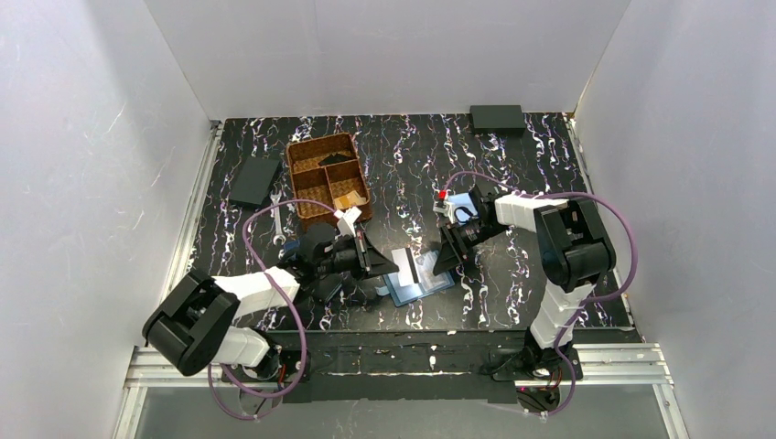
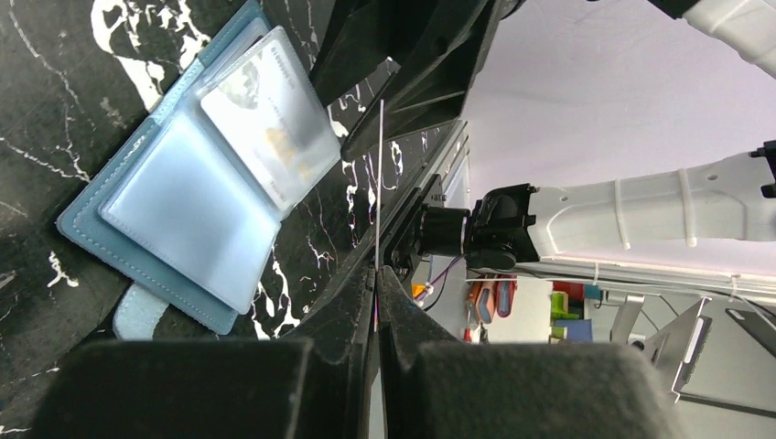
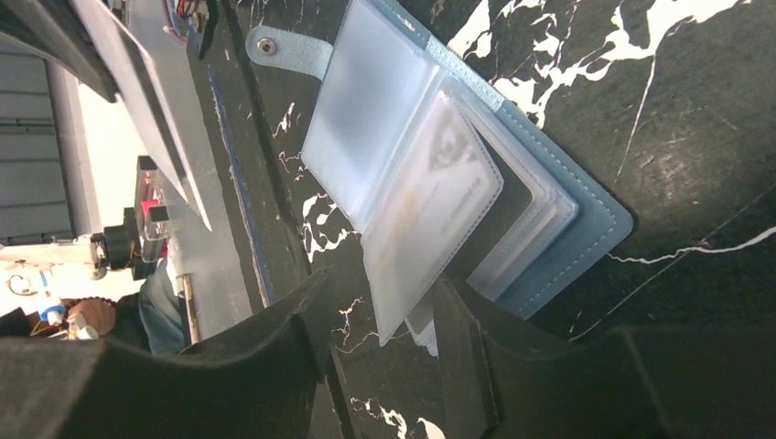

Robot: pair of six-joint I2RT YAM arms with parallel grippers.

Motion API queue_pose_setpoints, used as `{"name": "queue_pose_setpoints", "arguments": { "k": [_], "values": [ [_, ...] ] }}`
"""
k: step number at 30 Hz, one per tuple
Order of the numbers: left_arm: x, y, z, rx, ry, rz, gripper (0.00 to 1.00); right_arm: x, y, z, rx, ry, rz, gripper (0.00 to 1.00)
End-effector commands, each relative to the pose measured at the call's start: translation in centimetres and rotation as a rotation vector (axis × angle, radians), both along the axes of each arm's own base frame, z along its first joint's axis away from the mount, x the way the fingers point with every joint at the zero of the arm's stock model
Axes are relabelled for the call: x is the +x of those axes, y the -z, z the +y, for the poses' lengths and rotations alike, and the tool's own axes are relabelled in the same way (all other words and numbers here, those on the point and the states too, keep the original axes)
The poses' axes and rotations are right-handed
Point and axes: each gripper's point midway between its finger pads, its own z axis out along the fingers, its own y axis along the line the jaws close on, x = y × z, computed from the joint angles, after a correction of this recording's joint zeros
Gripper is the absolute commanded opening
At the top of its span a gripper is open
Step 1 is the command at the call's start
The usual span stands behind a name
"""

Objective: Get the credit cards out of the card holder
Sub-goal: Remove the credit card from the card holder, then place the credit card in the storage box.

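Observation:
The steel-blue card holder (image 1: 421, 285) lies open on the black marbled table, its clear pockets facing up (image 2: 183, 201). One whitish credit card (image 2: 270, 119) sits inside a raised plastic pocket (image 3: 430, 210). My left gripper (image 2: 377, 270) is shut on another credit card (image 2: 378, 183), seen edge-on and held just above the holder's left side (image 1: 407, 265). My right gripper (image 3: 384, 293) is open at the holder's right edge (image 1: 446, 259). The corner of the raised pocket hangs between its fingers without being pinched.
A brown woven basket (image 1: 328, 178) with compartments stands behind the left arm. A dark wallet (image 1: 254, 181) and a wrench (image 1: 276, 219) lie to the left of it. A black box (image 1: 497, 117) sits at the back right. The table's front edge runs close in front of the holder.

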Motion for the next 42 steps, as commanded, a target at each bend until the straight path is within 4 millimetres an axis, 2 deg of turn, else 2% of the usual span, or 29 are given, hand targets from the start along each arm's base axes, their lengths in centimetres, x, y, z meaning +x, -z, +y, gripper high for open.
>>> {"name": "queue_pose_setpoints", "arguments": {
  "k": [1, 8, 12, 14, 16, 18, 20, 21, 24, 26, 34, 42],
  "values": [
    [-0.1, -1.6, 0.1, 0.015, 0.046, -0.059, 0.00, 0.8, -1.2, -0.3, -0.008, -0.020, -0.082, 0.53],
    [-0.5, -2.7, 0.1, 0.020, 0.078, -0.101, 0.00, 1.7, -1.6, -1.7, -0.087, -0.044, -0.234, 0.61],
    [-1.1, -3.4, -0.4, 0.021, 0.129, -0.154, 0.00, 1.9, -3.3, -2.7, -0.096, -0.076, -0.372, 0.71],
    [-1.4, -4.0, -1.2, 0.022, 0.158, -0.195, 0.00, 0.8, -6.1, -2.3, -0.005, -0.113, -0.438, 0.79],
    [-1.3, -5.4, -2.4, 0.014, 0.182, -0.265, 0.00, -0.2, -9.4, -1.7, 0.095, -0.143, -0.505, 0.87],
    [-0.9, -6.7, -3.1, 0.001, 0.187, -0.309, 0.00, -0.2, -11.7, -2.0, 0.098, -0.181, -0.582, 0.90],
    [-0.7, -8.4, -3.5, -0.023, 0.197, -0.363, 0.00, 0.8, -15.7, -2.2, 0.088, -0.191, -0.722, 0.92],
    [-0.7, -9.0, -3.4, -0.027, 0.194, -0.382, 0.00, 0.8, -16.9, -2.2, 0.094, -0.182, -0.756, 0.92],
    [-1.1, -10.3, -3.1, -0.042, 0.193, -0.424, 0.00, 0.0, -19.4, -1.9, 0.147, -0.142, -0.773, 0.94],
    [-1.3, -11.3, -2.9, -0.044, 0.190, -0.466, 0.00, 0.0, -20.0, -2.5, 0.139, -0.119, -0.785, 0.95],
    [-2.1, -12.8, -3.5, -0.018, 0.210, -0.551, 0.00, -0.4, -21.6, -3.5, 0.228, -0.037, -0.747, 0.98],
    [-2.5, -13.5, -4.0, 0.022, 0.227, -0.624, 0.00, -0.3, -21.9, -4.2, 0.311, 0.076, -0.695, 0.98]
  ]
}}
